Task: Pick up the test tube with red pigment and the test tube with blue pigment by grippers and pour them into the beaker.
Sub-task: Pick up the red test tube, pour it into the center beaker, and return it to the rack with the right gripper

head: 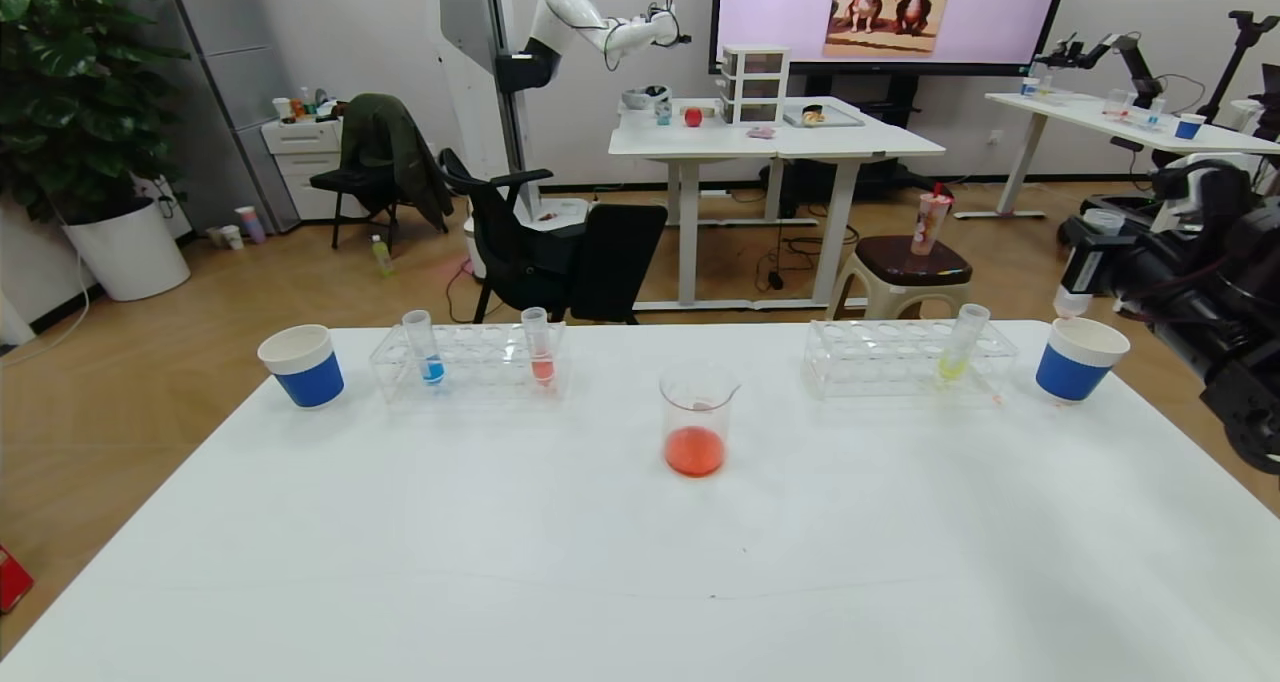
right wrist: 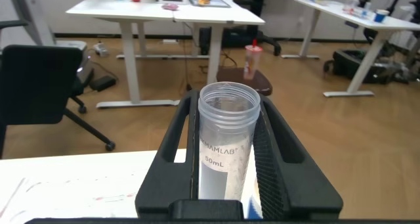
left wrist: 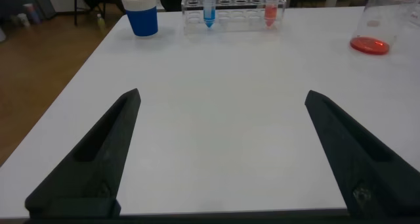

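My right tool [right wrist: 226, 165], clamped on an emptied tube [right wrist: 226, 142], hangs over the paper cup [head: 1080, 360] at the counter's [head: 600, 562] far right corner. The beaker [head: 697, 420], centre, holds red liquid. My left tool [left wrist: 220, 152], spread wide, waits low by the near left edge. Next, I judge: drop this tube, then fetch the blue tube [head: 424, 347] from the far-left rack [head: 470, 362].

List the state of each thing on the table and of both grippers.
Beaker: upright, red liquid at bottom.
Blue tube: upright in left rack.
Red-orange tube: upright in the same rack.
Yellow tube: tilted in right rack.
Right gripper: shut on empty tube, over right cup.
Left gripper: open, empty.
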{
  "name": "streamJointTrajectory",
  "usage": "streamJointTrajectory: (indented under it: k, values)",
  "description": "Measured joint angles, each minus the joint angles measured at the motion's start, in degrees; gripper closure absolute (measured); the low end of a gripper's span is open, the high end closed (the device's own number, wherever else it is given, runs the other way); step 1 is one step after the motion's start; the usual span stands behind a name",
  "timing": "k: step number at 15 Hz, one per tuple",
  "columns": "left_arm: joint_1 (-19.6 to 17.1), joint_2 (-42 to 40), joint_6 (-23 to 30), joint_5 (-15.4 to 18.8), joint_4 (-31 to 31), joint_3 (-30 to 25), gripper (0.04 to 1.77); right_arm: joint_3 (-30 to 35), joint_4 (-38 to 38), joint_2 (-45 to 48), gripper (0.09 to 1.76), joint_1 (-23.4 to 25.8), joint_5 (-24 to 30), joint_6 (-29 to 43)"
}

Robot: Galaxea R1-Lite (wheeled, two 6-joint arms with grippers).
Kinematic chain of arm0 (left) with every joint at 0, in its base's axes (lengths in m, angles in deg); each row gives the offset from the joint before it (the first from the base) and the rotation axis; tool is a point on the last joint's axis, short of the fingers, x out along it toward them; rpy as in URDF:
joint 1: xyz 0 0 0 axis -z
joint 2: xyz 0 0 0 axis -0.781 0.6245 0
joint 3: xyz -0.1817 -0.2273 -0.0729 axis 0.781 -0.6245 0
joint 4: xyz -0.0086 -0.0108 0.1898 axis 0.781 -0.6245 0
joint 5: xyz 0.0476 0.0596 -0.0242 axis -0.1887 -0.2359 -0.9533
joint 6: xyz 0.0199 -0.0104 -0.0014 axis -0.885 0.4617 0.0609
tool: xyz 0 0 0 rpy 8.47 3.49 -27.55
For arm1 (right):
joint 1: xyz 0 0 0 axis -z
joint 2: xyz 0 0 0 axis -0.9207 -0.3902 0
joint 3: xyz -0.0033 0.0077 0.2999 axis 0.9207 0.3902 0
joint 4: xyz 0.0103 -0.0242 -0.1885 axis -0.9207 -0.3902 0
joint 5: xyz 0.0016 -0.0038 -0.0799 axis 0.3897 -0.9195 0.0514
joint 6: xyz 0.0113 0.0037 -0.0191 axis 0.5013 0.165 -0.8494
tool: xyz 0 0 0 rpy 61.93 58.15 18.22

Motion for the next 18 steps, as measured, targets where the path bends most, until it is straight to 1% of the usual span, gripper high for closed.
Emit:
streamJointTrajectory:
  k: [2, 3, 4, 6, 10, 15, 18]
  values:
    - [0.0, 0.0, -0.01, 0.02, -0.02, 0.0, 0.06, -2.68, -2.4, 0.66, 1.35, 3.91, 2.01, 1.62]
    - [0.0, 0.0, -0.04, 0.02, -0.02, 0.0, 0.06, -3.67, -2.49, 0.44, 1.35, 6.16, 4.4, 1.84]
    - [0.0, 0.0, -0.09, 0.0, 0.0, 0.0, 0.06, -4.22, -1.85, -0.2, 1.35, 8.19, 6.85, 1.85]
    - [-0.02, 0.0, -0.01, 0.0, -0.02, 0.0, 0.06, -5.0, -0.09, -1.77, 1.35, 10.78, 8.48, 1.9]
    - [0.0, 0.0, -0.01, 0.0, -0.02, 0.0, 0.06, -5.27, 0.0, -5.18, 1.35, 12.13, 8.24, 1.93]
    - [0.0, 0.0, -0.04, 0.0, -0.02, 0.0, 0.06, -5.68, 0.24, -10.03, 1.35, 12.35, 8.34, 2.21]
    - [0.0, 0.0, -0.01, 0.02, -0.02, 0.0, 0.06, -8.22, 1.07, -13.21, 1.35, 12.57, 8.23, 2.21]
